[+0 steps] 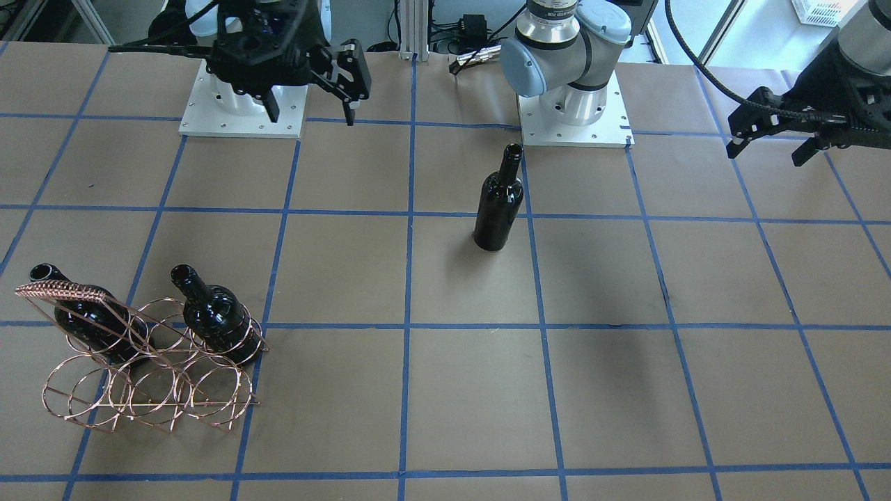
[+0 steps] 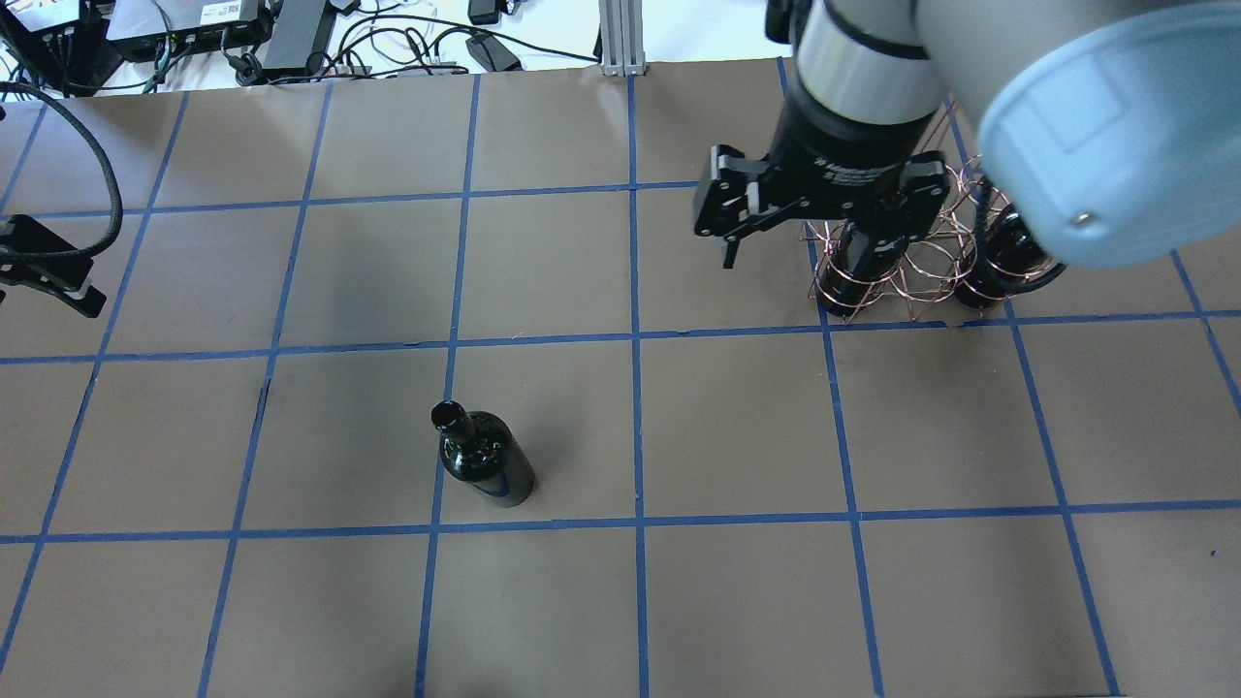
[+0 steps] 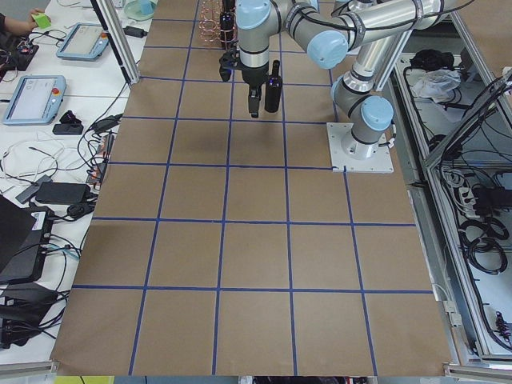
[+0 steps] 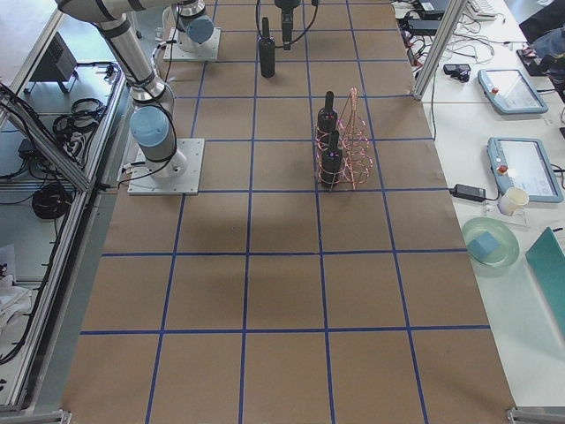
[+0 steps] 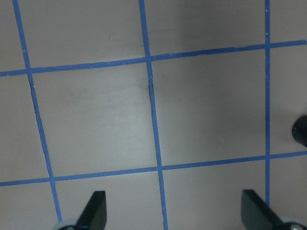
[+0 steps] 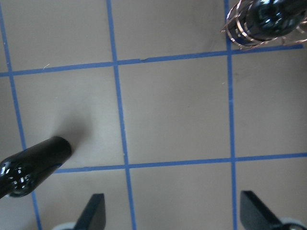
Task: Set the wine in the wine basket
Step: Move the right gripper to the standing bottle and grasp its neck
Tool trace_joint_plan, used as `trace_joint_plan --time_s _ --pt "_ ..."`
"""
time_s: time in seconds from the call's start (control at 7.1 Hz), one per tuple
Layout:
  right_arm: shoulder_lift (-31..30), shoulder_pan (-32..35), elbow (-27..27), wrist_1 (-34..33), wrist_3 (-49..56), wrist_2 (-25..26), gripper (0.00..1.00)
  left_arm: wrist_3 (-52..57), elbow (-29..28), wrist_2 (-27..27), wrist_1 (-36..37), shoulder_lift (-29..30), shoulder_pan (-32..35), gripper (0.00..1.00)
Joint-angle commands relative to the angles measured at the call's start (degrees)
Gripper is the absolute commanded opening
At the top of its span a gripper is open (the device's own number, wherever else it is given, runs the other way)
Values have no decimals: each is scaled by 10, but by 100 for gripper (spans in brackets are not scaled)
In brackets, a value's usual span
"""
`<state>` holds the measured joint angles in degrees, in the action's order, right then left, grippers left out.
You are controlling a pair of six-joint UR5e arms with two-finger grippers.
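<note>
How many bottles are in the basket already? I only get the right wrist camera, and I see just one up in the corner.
Observer: Two. One wine bottle and a second wine bottle both sit in the wine basket, in its row nearer the robot.
Operator: What's the black thing at my left edge?
Observer: That's the third wine bottle, standing upright alone on the table, outside the basket.
Operator: Is the other arm holding something?
Observer: No. The left tool is open and empty.
</note>
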<state>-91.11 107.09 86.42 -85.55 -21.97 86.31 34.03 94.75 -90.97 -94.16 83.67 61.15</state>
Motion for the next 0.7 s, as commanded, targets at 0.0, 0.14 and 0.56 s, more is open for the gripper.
trace_joint_plan --time_s 0.0,0.14,0.56 --pt "30 114 -4 -9 -168 -37 100 1 0 0 0 0 -1 100" --pt "65 151 -11 -59 -216 -53 100 1 0 0 0 0 -1 100" --pt "188 220 -84 -95 -276 -43 100 1 1 0 -1 0 -1 100"
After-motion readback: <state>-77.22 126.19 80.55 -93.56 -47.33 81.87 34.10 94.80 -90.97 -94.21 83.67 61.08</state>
